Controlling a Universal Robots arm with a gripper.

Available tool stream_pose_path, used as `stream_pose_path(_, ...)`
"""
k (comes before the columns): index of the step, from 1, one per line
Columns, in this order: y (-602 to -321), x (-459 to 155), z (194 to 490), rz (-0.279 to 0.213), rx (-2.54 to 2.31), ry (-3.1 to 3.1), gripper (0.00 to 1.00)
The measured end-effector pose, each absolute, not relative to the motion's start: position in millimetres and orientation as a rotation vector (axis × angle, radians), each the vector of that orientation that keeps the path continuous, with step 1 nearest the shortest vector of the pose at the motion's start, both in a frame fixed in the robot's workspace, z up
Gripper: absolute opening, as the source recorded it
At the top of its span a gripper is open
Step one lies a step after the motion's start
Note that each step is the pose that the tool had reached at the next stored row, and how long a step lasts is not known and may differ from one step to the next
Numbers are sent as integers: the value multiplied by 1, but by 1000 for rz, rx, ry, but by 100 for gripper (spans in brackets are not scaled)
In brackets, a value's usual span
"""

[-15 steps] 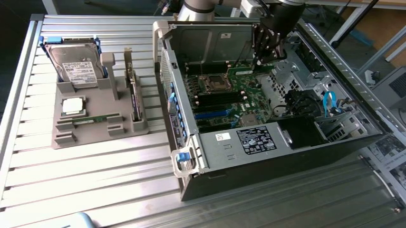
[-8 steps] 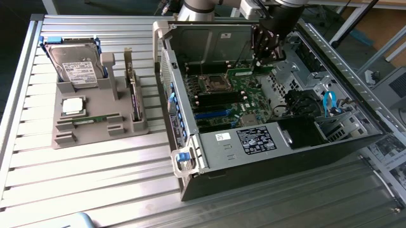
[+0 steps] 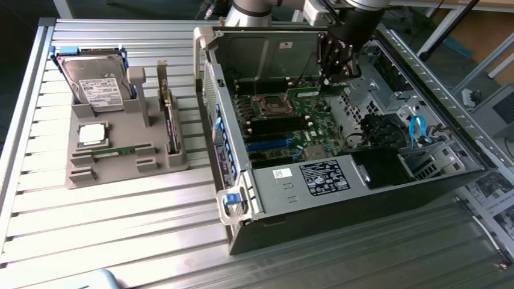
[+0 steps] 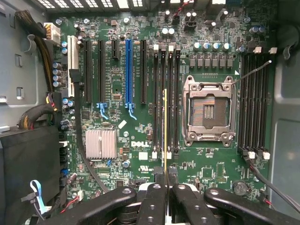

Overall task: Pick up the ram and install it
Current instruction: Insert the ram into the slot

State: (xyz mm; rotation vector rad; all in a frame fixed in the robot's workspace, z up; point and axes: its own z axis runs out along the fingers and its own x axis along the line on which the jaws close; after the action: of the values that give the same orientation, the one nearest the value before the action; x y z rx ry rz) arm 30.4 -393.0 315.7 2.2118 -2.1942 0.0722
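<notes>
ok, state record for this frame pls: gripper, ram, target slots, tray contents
gripper: shut on the ram, inside the open PC case
ram pose: edge-on in the wrist view, in line with the memory slots
slot location: beside the empty processor socket
seated: cannot tell
tray: hard drive, processor chip, expansion card

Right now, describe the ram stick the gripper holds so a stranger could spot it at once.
Find the open computer case, then its green motherboard. Beside the empty processor socket, the gripper is shut on the ram. Edge-on, it is a thin yellowish line among black memory slots.
</notes>
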Motion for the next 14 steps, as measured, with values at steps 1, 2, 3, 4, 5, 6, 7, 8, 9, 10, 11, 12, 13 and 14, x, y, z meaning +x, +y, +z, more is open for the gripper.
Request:
stream_pose_path(1, -393, 30, 315, 72, 2212, -2194, 12)
stream_pose_path(2, -393, 30, 315, 73, 2212, -2194, 12)
stream_pose_path(3, -393, 30, 315, 73, 2211, -2194, 12)
stream_pose_path(4, -393, 30, 315, 73, 2211, -2194, 12)
stream_pose_path(5, -393, 30, 314, 73, 2211, -2194, 12)
stream_pose_path(6, -393, 30, 314, 74, 2211, -2193, 12)
stream_pose_path(7, -393, 30, 314, 74, 2211, -2193, 12)
stream_pose_path(8, -393, 30, 313, 74, 2211, -2193, 12)
stream_pose_path(9, -392, 30, 313, 75, 2211, -2193, 12)
stream_pose_path(10, -392, 30, 313, 75, 2210, -2193, 12)
stream_pose_path(11, -392, 30, 312, 75, 2210, -2193, 12)
stream_pose_path(12, -392, 30, 312, 76, 2210, -2193, 12)
stream_pose_path(13, -392, 30, 312, 76, 2210, -2192, 12)
stream_pose_path(14, -392, 30, 312, 76, 2210, -2192, 12)
